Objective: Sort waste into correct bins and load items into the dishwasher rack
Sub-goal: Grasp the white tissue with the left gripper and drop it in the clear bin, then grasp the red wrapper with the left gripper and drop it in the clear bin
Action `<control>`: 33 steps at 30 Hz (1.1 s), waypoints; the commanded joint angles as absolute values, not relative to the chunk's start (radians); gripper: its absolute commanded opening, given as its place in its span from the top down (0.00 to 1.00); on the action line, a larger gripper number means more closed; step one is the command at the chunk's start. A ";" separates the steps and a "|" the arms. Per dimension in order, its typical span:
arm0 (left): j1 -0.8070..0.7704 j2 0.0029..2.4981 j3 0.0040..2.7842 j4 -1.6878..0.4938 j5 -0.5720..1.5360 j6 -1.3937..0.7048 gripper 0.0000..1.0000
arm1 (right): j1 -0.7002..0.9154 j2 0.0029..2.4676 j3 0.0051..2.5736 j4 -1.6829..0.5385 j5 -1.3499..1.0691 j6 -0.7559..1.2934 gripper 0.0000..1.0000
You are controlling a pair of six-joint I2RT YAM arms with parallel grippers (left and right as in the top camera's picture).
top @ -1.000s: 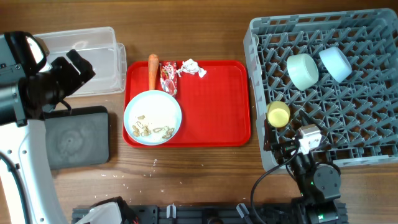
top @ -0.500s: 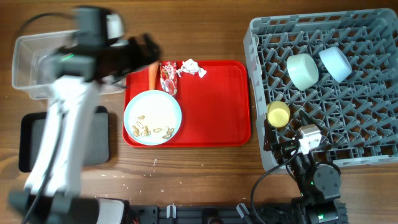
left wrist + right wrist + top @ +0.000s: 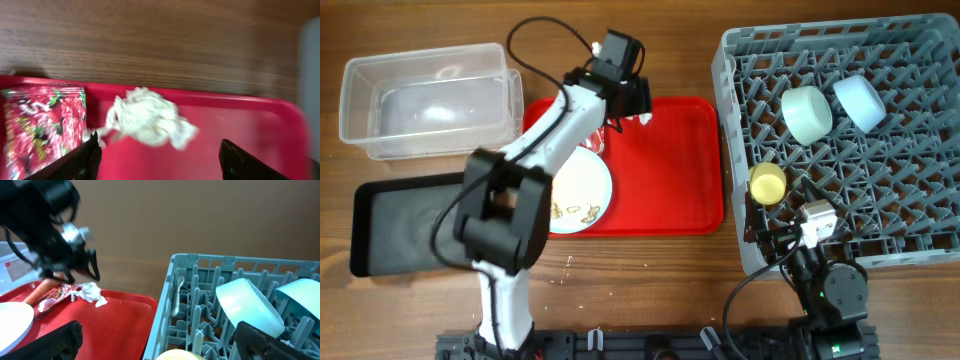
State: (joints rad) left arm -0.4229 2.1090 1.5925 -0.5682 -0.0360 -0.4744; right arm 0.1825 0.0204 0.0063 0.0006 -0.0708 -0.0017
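One target for this step: the crumpled white paper scrap, lying at the far edge of the flat red serving tray, just right of the red-and-white crinkled wrapper, with a thin tail reaching toward it. Left gripper poised above the scrap, fingers wide apart, nothing between them.

Centre over the bulk of the scrap, not over the tail on its left. Lower straight down to just short of the tray floor at the present wide spread, then close gently. Expect crushing rather than slipping from paper this light, so no call for force. Watch the left fingertip — too far left and likely to snag the wrapper as well.

Lift clear of the tray's raised lip before swinging left toward the clear plastic rectangular tub or the shallow black rectangular tray — choice between them not settled by these views.

Right gripper parked at the near left corner of the large grey pegged dishwasher rack, fingers likewise apart and empty.
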 commanded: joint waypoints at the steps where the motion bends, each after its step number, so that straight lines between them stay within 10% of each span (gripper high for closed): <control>1: -0.424 2.174 1.590 -0.544 -0.084 -0.480 0.24 | 0.182 0.017 0.005 0.004 -0.083 0.006 0.00; 4: -0.424 2.192 1.590 -0.532 -0.080 -0.480 0.34 | 0.182 0.017 0.005 0.004 -0.083 0.007 0.00; 12: -0.422 2.149 1.621 -0.544 0.022 -0.481 0.96 | 0.182 0.017 0.005 0.004 -0.083 0.007 0.00; 30: -0.001 1.786 1.663 -0.977 -0.199 -0.532 0.96 | 0.182 0.017 0.005 0.004 -0.083 0.007 0.00; 31: 0.020 1.800 1.657 -0.971 -0.199 -0.532 0.90 | 0.182 0.017 0.005 0.004 -0.083 0.007 0.00; 33: 0.051 1.836 1.655 -0.951 -0.218 -0.501 0.34 | 0.182 0.017 0.005 0.004 -0.083 0.007 0.00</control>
State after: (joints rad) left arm 0.0082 1.7653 1.6810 -0.9672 -0.1761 -0.5228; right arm 0.1825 0.0204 0.0063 0.0010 -0.0708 -0.0013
